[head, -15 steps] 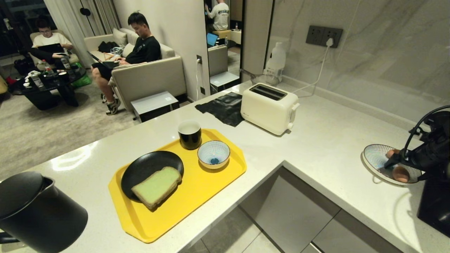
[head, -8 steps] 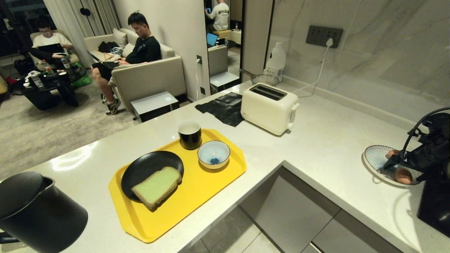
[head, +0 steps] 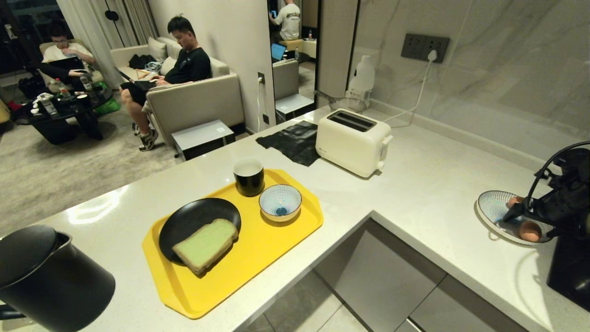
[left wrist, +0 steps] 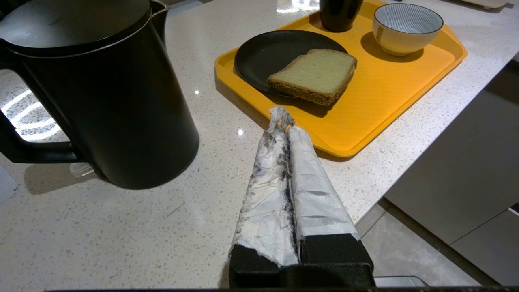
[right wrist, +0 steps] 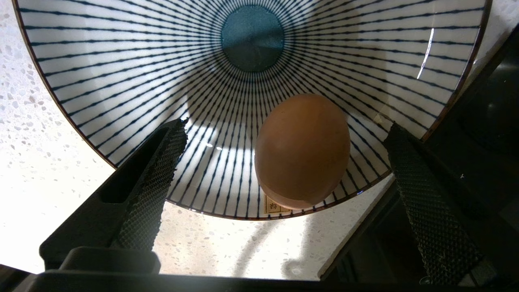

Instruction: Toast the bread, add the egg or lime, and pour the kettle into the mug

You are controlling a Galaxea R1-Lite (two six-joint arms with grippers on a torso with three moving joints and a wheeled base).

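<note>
Right end effector [right wrist: 284, 134] gapes wide, straddling egg [right wrist: 302, 150] untouched.

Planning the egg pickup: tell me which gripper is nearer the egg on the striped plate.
Right. The right gripper hangs open directly over the egg, fingers either side. The left gripper sits shut far across the counter, between the kettle and tray.

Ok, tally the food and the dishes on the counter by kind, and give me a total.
bread: 1
eggs: 2
mug: 1
black plate: 1
striped dishes: 2
Total: 7
</note>
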